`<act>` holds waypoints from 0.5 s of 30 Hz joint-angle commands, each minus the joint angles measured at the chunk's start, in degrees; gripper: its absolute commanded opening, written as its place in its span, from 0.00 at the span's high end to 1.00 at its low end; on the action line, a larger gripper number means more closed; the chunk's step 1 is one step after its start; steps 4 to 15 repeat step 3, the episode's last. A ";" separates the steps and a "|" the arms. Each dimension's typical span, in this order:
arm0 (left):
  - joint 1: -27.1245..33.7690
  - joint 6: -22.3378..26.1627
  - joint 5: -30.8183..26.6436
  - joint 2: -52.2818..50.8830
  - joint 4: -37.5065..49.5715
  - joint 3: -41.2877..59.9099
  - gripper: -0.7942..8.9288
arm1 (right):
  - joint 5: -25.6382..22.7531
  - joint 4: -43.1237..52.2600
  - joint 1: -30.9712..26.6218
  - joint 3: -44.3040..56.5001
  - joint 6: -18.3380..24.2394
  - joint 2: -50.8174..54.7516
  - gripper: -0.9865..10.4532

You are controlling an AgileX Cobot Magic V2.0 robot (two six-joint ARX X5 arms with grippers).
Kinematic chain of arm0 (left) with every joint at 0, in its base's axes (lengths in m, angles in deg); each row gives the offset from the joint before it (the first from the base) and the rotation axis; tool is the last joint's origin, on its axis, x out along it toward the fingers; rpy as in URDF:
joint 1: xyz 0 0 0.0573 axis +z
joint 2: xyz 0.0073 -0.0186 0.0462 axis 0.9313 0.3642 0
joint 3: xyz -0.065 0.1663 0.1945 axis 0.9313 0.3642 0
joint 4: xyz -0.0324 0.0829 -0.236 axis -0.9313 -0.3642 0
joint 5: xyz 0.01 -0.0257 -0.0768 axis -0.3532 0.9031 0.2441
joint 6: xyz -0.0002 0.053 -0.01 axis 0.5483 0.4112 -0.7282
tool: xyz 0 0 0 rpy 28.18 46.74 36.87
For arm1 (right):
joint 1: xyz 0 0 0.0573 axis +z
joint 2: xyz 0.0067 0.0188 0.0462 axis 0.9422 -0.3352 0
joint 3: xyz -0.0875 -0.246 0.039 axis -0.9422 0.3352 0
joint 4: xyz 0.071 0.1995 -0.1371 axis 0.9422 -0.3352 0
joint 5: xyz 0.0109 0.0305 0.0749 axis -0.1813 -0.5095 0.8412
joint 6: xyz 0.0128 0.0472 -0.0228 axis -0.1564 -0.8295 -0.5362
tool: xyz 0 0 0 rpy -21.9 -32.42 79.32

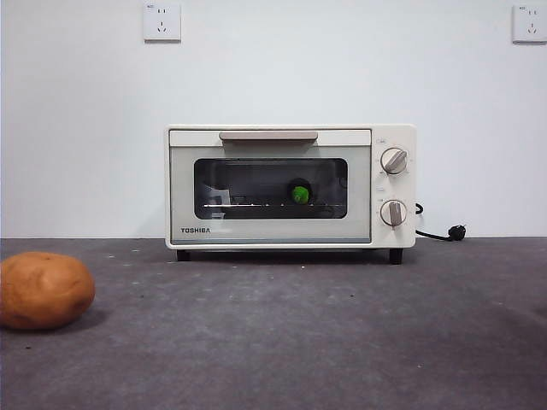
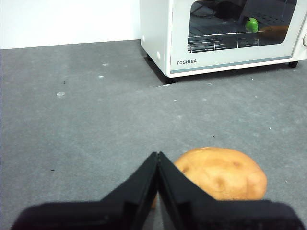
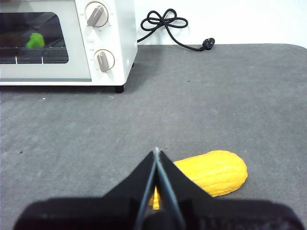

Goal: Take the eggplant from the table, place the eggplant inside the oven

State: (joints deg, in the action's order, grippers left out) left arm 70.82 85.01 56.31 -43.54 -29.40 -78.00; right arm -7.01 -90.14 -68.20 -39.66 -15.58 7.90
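Left gripper [image 2: 157,155]: the two black jaws are pressed together with nothing between them, and are held above the table [image 2: 96,124], just beside a round orange-brown potato [image 2: 225,172] that lies partly behind them. Right gripper [image 3: 156,152]: the jaws are likewise closed and empty, and are poised over a yellow corn cob [image 3: 213,172] lying on the grey surface. Neither gripper is seen in the front view.

Beyond the grippers, the cream-white TOSHIBA toaster oven [image 1: 291,186] is set at the far side of the table against a white wall, with its door shut. Through the dark glass window the eggplant [image 1: 299,194] is seen inside the oven, resting on the wire rack; its bright green stem cap is turned toward the glass, while the dark body is hard to make out. Two round knobs are mounted on the right-hand panel, one above the other. A black power cord with its plug [image 3: 208,44] lies loose on the table beside the oven, unplugged. Two wall sockets are fixed high on the wall.
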 commanded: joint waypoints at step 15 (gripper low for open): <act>0.20 -0.35 0.17 0.02 0.42 0.55 0.92 | -0.02 0.33 -0.02 0.66 0.04 0.02 0.91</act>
